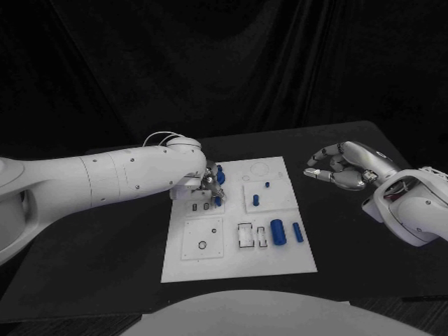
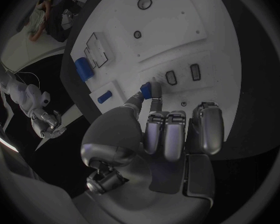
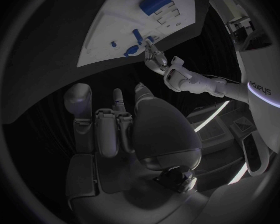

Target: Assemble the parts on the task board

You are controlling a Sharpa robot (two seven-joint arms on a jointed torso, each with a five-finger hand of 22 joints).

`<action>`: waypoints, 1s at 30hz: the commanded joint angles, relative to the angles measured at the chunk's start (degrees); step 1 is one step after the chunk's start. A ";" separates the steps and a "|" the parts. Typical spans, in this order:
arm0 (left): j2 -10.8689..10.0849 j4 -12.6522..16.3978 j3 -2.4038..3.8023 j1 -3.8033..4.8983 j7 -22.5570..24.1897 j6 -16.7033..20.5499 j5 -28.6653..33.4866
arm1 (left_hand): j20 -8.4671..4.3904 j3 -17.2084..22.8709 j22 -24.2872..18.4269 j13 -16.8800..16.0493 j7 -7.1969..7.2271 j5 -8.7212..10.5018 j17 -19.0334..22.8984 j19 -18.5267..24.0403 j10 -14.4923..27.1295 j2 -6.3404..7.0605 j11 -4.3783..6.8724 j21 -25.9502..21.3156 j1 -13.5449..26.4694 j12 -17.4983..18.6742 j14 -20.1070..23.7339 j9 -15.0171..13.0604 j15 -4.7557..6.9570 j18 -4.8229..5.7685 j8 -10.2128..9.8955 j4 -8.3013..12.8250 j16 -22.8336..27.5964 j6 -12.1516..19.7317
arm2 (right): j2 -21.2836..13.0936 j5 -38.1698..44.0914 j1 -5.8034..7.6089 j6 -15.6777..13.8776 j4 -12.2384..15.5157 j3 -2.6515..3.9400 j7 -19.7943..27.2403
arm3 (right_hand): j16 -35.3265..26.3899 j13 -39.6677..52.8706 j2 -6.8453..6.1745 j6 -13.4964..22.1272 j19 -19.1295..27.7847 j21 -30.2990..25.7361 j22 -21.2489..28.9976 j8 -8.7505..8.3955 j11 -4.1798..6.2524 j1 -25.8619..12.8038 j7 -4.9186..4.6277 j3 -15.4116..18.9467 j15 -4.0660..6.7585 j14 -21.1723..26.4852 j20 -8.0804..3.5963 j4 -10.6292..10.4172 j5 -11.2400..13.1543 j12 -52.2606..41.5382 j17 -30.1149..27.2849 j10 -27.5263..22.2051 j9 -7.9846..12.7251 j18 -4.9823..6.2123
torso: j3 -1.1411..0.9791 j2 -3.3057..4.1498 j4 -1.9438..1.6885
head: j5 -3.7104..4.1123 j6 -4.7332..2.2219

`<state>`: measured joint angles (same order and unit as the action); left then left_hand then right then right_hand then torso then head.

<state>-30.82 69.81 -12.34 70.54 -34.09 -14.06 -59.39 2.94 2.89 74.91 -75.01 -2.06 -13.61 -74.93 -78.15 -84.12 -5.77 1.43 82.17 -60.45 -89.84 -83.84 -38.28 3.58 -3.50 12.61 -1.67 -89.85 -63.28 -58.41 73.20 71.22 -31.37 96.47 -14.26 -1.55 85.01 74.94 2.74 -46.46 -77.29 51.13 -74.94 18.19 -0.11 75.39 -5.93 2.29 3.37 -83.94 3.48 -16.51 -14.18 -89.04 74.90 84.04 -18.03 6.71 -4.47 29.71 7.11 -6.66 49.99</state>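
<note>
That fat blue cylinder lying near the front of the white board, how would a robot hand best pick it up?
Probably from above, pinching across its round middle: the big blue cylinder lies flat on the task board, long sides exposed. A thinner blue piece lies close beside it, so fingers must slip in carefully there.

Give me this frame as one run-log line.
left hand: pinches blue part over task board | right hand: off board, curled, holds nothing

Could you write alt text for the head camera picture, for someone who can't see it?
The robot's left hand holds a small blue part over a white task board on a black table. Its right hand hovers beside the board, fingers curled, holding nothing. More blue parts lie on the board.
</note>
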 commanded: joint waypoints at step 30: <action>-0.84 0.97 0.04 -0.19 -0.06 -0.05 -0.17 | 0.27 -1.54 4.60 -14.99 -0.43 9.97 -15.07 -0.27 -5.88 1.31 -0.37 -0.84 8.04 -0.16 -6.16 -2.26 -0.26 0.03 -1.68 -4.55 -0.15 -2.22 | -0.06 0.10 -0.40 0.65 -0.23 0.04 -1.13 | 0.00 13.93 0.19 -0.45 -0.27 -0.33 -6.45 0.36 -0.50 0.62 0.08 0.10 -0.47 -3.64 0.00 0.30 -0.28 0.25 7.74 5.10 0.11 -0.20 | 0.04 -0.01 -0.02 | 0.15 0.01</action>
<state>-31.66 70.57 -12.35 70.45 -34.19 -13.97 -59.42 2.95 1.37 74.90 -75.01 -2.67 -3.83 -74.92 -78.15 -84.12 -4.48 1.42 81.39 -52.98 -89.84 -83.84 -40.49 3.57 -3.50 10.92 -6.02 -89.85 -65.11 -58.43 73.19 70.97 -31.00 96.25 -14.26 -1.74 85.01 74.93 2.96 -46.46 -77.29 51.14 -74.92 18.18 -0.11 75.62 -5.93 2.29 3.37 -83.94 3.48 -16.51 -14.17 -89.04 74.90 84.04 -17.97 6.71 -4.43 29.70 7.08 -6.56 49.99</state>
